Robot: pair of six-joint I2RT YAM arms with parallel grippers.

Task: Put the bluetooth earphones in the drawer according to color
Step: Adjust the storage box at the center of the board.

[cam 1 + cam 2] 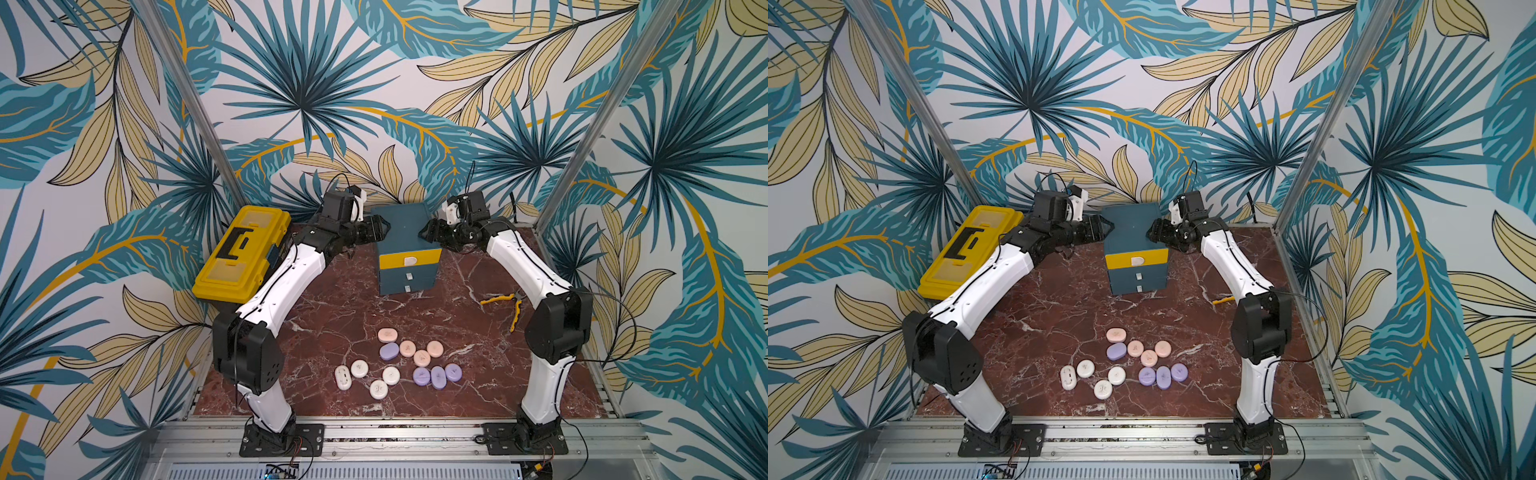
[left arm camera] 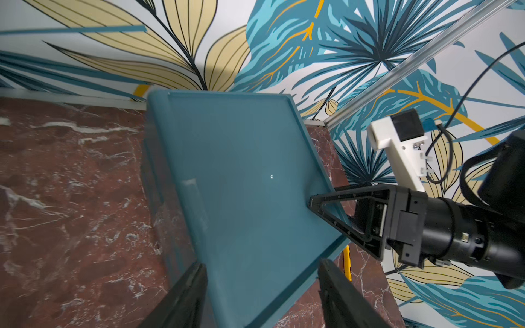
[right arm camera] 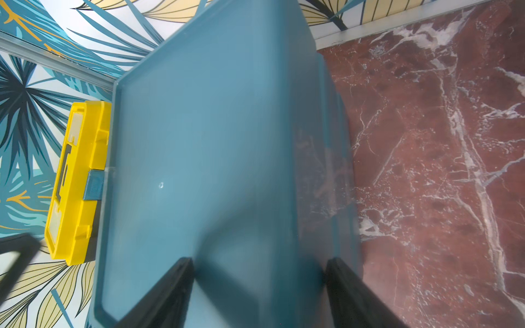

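Earphones (image 1: 421, 358) lay in loose colour clusters on the surface (image 1: 332, 299), well apart from the closed drawer (image 1: 405, 232), back toward my bases; it stood between my left hand (image 1: 384, 227) and right hand (image 1: 423, 233), each part-open at its top edge, gripping nothing I could see

Yellow toolbox (image 1: 243, 253) back left on marble tabletop (image 1: 332, 299); yellow-handled pliers (image 1: 516, 311) right.

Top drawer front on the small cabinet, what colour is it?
The top drawer front is yellow, with a white tab handle. It shows best in a top view.
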